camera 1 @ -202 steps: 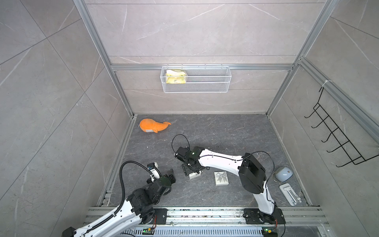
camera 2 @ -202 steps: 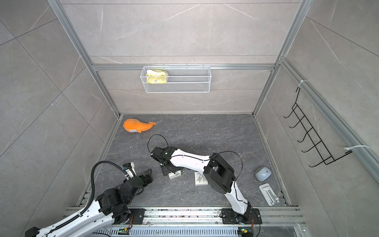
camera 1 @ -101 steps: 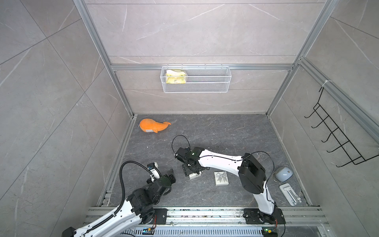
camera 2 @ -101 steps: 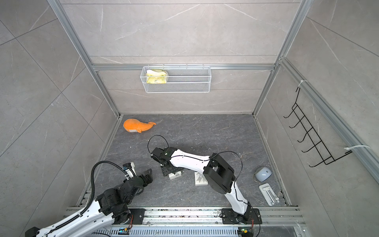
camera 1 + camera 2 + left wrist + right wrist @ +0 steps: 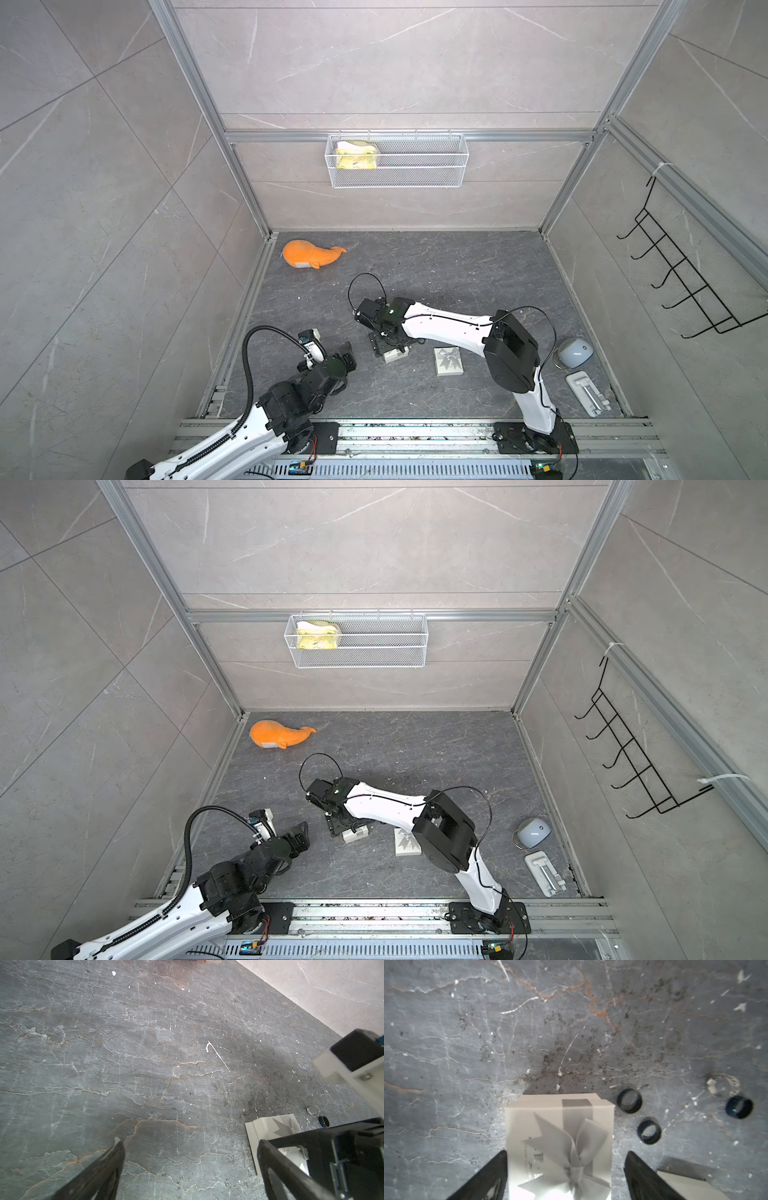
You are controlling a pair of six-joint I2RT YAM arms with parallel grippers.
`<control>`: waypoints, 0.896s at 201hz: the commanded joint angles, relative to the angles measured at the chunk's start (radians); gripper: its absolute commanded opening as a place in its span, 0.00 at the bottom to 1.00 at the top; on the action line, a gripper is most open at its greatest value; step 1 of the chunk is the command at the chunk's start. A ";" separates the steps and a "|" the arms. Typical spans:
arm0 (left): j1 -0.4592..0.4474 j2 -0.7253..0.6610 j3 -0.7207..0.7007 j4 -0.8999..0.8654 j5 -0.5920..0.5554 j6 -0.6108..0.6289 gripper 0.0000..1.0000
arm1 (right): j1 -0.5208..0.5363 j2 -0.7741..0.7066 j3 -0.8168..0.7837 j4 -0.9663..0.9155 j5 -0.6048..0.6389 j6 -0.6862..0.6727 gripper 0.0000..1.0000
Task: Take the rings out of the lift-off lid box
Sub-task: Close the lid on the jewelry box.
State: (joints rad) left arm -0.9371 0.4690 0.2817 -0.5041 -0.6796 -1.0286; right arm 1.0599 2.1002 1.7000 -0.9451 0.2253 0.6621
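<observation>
Three small dark rings [image 5: 629, 1100] [image 5: 649, 1132] [image 5: 739, 1107] lie on the grey stone floor, outside and just beside a white box with a grey ribbon bow [image 5: 560, 1136]. My right gripper [image 5: 566, 1152] is open and straddles that box. One finger sits at the box's edge and the other stands a little off it. In both top views the same box [image 5: 395, 355] [image 5: 355, 835] shows under the right gripper [image 5: 388, 347]. My left gripper [image 5: 190, 1142] is open over bare floor, left of the box [image 5: 268, 1130], with nothing between its fingers.
A pale silvery ring [image 5: 722, 1085] lies by the dark ones. A second white bow box [image 5: 448, 361] sits right of the first. An orange plush whale [image 5: 309, 254] lies at the back left; a grey mouse [image 5: 575, 352] and white holder [image 5: 588, 392] lie at the right.
The right gripper's jaws have widened around the white box. The left arm has not moved.
</observation>
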 commanded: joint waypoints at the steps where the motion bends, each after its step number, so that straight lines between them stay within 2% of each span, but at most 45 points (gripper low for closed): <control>1: 0.004 -0.002 -0.006 -0.023 -0.036 0.010 1.00 | 0.003 -0.093 0.021 -0.034 0.047 0.004 0.87; 36: 0.004 -0.001 -0.005 -0.027 -0.040 0.007 1.00 | 0.002 -0.160 -0.028 -0.005 0.025 0.005 0.79; 61: 0.004 0.005 -0.003 -0.027 -0.040 0.008 1.00 | 0.002 -0.186 -0.084 0.039 -0.023 0.021 0.65; 100: 0.004 0.014 0.000 -0.026 -0.043 0.008 1.00 | 0.003 -0.193 -0.162 0.088 -0.061 0.045 0.49; 132: 0.004 0.021 -0.001 -0.017 -0.043 0.009 1.00 | 0.002 -0.186 -0.214 0.157 -0.110 0.042 0.45; 180: 0.004 0.047 0.001 -0.004 -0.043 0.010 1.00 | 0.002 -0.134 -0.231 0.175 -0.094 0.031 0.42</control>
State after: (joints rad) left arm -0.9371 0.5037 0.2817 -0.5228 -0.6834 -1.0286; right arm 1.0599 1.9251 1.4799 -0.7876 0.1287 0.6888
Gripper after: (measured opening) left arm 0.996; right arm 0.420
